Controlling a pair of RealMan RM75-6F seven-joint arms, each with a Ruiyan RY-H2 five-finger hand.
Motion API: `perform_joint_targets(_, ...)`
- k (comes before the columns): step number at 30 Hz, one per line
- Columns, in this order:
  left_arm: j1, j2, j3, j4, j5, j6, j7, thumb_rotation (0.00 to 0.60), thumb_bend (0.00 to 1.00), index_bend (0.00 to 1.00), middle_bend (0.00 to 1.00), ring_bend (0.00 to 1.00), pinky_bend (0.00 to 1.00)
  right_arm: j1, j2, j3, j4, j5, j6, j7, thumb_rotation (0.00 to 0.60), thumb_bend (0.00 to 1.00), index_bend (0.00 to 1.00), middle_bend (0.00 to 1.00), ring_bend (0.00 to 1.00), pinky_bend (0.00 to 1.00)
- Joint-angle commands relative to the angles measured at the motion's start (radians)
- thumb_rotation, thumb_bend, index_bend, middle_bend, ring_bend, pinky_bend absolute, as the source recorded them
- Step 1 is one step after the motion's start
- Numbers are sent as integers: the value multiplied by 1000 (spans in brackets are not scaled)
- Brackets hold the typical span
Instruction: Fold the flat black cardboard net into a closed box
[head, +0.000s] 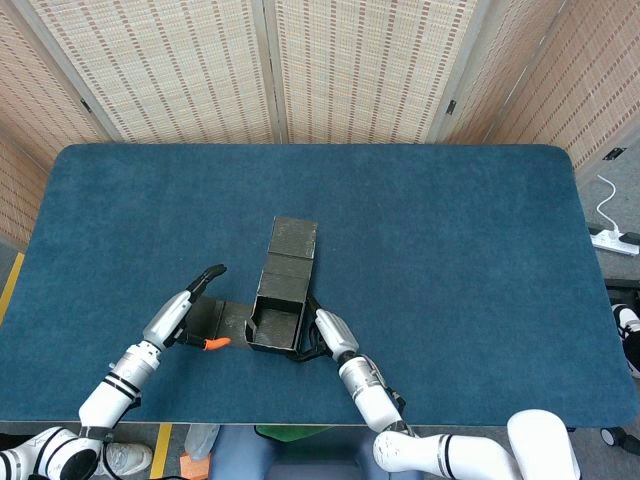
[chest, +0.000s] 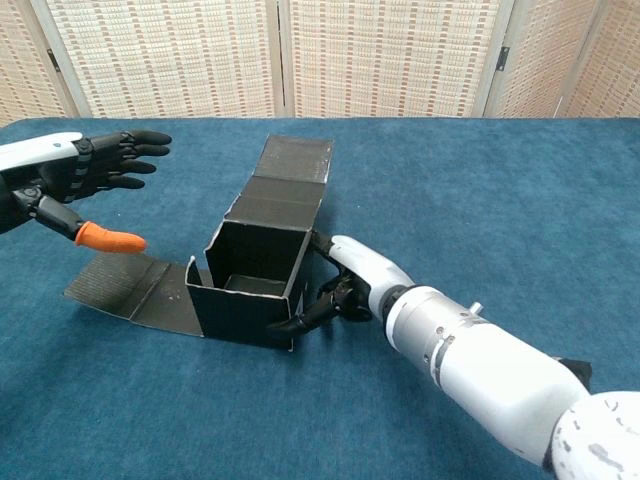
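A partly folded black cardboard box (head: 277, 322) (chest: 252, 283) sits on a blue table (head: 450, 240) (chest: 480, 200), near the table's front edge and a little left of its middle. The box's walls stand upright around an open top; one flap lies flat on the table to the box's left, and a longer panel stretches away behind it. The right robot hand (head: 322, 330) (chest: 345, 285) presses against the box's right wall, fingers open at the wall, holding nothing. The left robot hand (head: 185, 318) (chest: 75, 180) hovers above the flat flap, fingers spread apart and empty, its orange-tipped thumb pointing toward the box.
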Motion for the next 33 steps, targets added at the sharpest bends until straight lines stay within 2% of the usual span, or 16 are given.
perform_joint_targets(1, 8, 3, 5, -3, 3, 10, -4, 600, 173, 0, 0, 0, 61, 3, -47, 18, 48, -27, 20, 18, 600, 0, 0, 80, 708, 1000)
perform_joint_targets(4, 22, 1, 8, -5, 6, 32, -10, 600, 174, 0, 0, 0, 69, 8, -96, 36, 101, -58, 44, 38, 600, 20, 4, 194, 743, 1000)
perform_joint_targets(6, 33, -2, 8, -5, 9, 53, -15, 600, 173, 0, 0, 0, 86, 14, -136, 58, 149, -78, 68, 55, 600, 77, 50, 271, 763, 1000)
perform_joint_targets(9, 54, -14, 0, 0, 10, 102, -13, 600, 176, 40, 3, 5, 174, 31, -170, 104, 194, -89, 68, 87, 600, 207, 204, 403, 790, 1000)
perform_joint_targets(10, 62, -17, -2, 2, 11, 120, -13, 600, 177, 101, 33, 45, 252, 36, -172, 117, 201, -89, 61, 91, 600, 246, 260, 448, 795, 1000)
perform_joint_targets(12, 79, -23, -5, 4, 24, 162, -24, 600, 177, 224, 117, 185, 433, 45, -162, 145, 195, -80, 38, 98, 600, 282, 315, 492, 799, 1000)
perform_joint_targets(14, 93, -24, -2, 10, 45, 194, -29, 600, 178, 380, 281, 452, 673, 47, -142, 176, 168, -63, 13, 111, 600, 298, 355, 520, 799, 1000)
perform_joint_targets(15, 100, -22, 4, 11, 63, 212, -34, 600, 178, 432, 360, 554, 744, 47, -122, 198, 141, -45, -9, 121, 600, 301, 365, 526, 799, 1000)
perform_joint_targets(17, 111, -24, 14, 15, 96, 244, -41, 600, 179, 493, 457, 670, 832, 46, -83, 229, 89, -16, -51, 136, 600, 303, 383, 538, 799, 1000)
perform_joint_targets(20, 119, -7, 54, 15, 186, 280, -69, 600, 181, 538, 549, 793, 933, 41, -8, 270, -1, 22, -116, 162, 600, 303, 391, 544, 799, 1000)
perform_joint_targets(24, 70, 48, 161, 38, 384, 259, -202, 600, 186, 559, 560, 871, 997, 31, 105, 315, -129, 102, -211, 197, 600, 303, 392, 546, 799, 1000)
perform_joint_targets(27, 15, 47, 214, 87, 460, 202, -258, 600, 196, 558, 556, 890, 1000, 18, 193, 329, -219, 143, -280, 227, 600, 303, 392, 546, 799, 1000)
perform_joint_targets(33, -45, -38, 242, 153, 452, 90, -235, 600, 218, 504, 526, 891, 1000, -27, 336, 336, -355, 179, -368, 308, 600, 302, 392, 549, 799, 1000)
